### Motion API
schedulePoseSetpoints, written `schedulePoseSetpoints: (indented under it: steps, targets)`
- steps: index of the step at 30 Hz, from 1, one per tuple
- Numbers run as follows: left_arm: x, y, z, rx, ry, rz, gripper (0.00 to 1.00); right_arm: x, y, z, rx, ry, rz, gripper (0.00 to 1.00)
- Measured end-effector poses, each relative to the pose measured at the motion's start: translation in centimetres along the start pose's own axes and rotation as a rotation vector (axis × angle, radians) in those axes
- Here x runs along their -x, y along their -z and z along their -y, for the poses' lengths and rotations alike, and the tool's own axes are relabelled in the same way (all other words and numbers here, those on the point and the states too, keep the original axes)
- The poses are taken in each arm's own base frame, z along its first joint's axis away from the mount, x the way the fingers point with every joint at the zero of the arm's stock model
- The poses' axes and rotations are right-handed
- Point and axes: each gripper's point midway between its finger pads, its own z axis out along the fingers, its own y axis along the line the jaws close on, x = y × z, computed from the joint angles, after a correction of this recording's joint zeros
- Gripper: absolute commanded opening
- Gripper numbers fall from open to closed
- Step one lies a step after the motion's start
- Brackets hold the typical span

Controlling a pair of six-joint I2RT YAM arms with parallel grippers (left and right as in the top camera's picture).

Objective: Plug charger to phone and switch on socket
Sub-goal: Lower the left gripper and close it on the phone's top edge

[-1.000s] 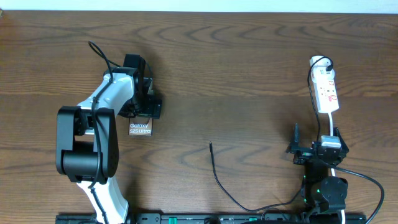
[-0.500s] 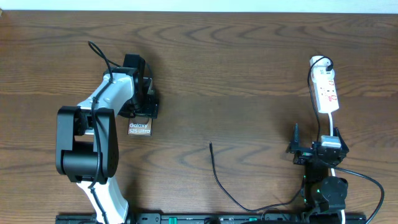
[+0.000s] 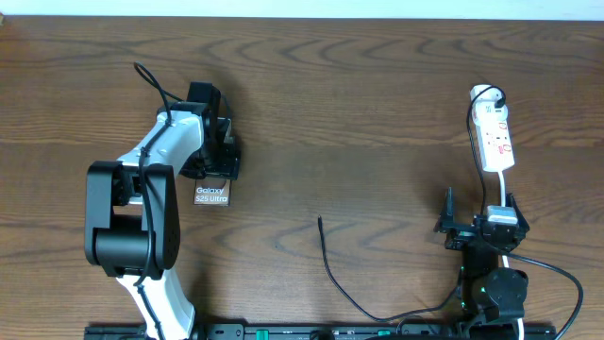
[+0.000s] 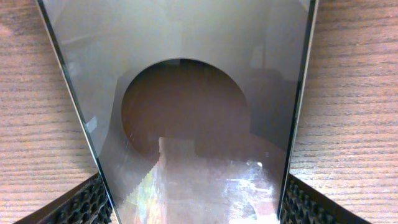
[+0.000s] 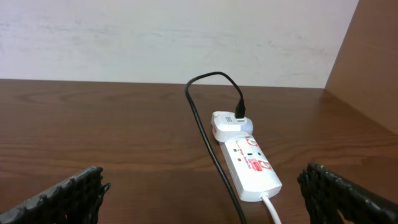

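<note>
While clamping the phone (image 3: 212,195) by its edges in the left gripper (image 4: 196,208), holds right gripper (image 5: 205,186) jaws wide apart facing the socket (image 5: 252,165) at right, with charger (image 3: 330,269) loose between.

"Galaxy S25 Ultra" on the phone (image 3: 212,195)

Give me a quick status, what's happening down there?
Left tool shut on phone. Right tool open, empty. Charger lying loose, not in phone. Nothing blocking.
</note>
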Motion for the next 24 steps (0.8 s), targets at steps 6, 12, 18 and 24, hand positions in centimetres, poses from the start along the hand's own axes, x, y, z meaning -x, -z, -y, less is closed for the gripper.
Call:
schedulePoseSetpoints:
  steps: [6,12,18,24]
  targets:
    - [0.00,0.01,0.00,0.000,0.000,0.000,0.76,0.00,0.00,0.00,0.000,0.000,0.000,0.99]
    - [0.00,0.01,0.00,0.000,0.000,0.000,0.76,0.00,0.00,0.00,0.000,0.000,0.000,0.99]
    - [0.00,0.01,0.01,0.000,0.000,0.000,0.76,0.00,0.00,0.00,0.000,0.000,0.000,0.99]
    - [0.00,0.01,0.01,0.000,0.000,0.000,0.75,0.00,0.00,0.00,0.000,0.000,0.000,0.99]
